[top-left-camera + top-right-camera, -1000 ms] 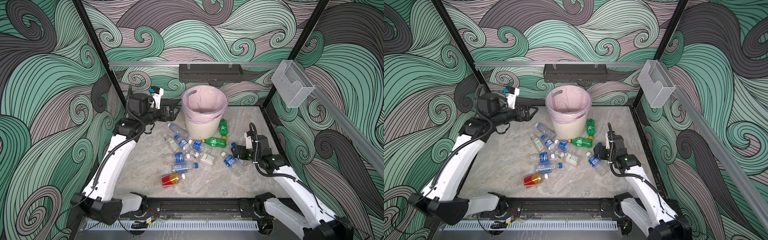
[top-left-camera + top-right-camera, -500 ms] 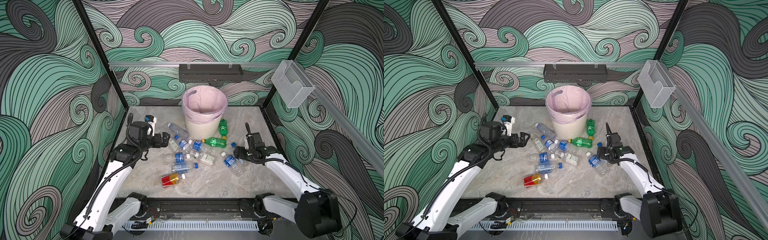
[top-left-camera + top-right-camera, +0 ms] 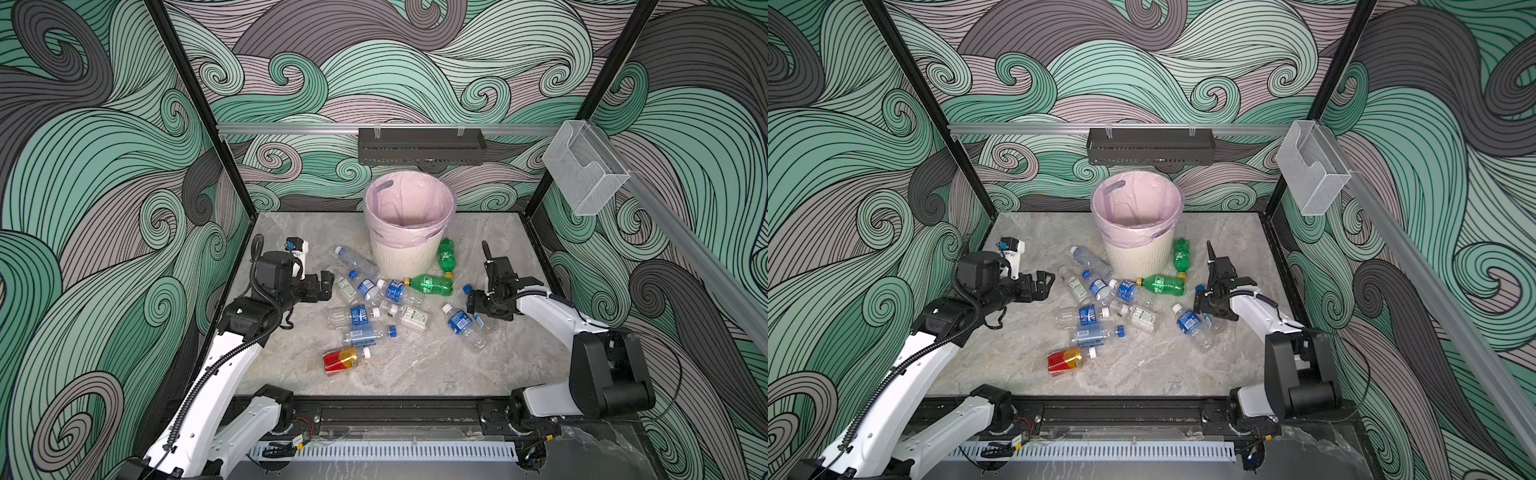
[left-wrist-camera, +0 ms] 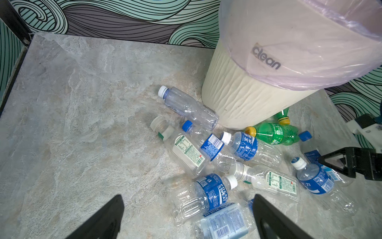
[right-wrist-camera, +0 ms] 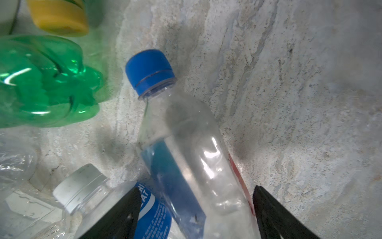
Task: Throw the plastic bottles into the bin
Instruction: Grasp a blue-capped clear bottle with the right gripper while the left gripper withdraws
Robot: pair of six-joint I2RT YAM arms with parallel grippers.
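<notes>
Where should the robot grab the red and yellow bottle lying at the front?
Grab the red and yellow bottle around its labelled middle, coming straight down from above. It lies flat on its side, white cap toward the robot's right, so the jaws should close across its width. There looks to be room on the near long side, but a blue-capped bottle lies close on the far side.
</notes>
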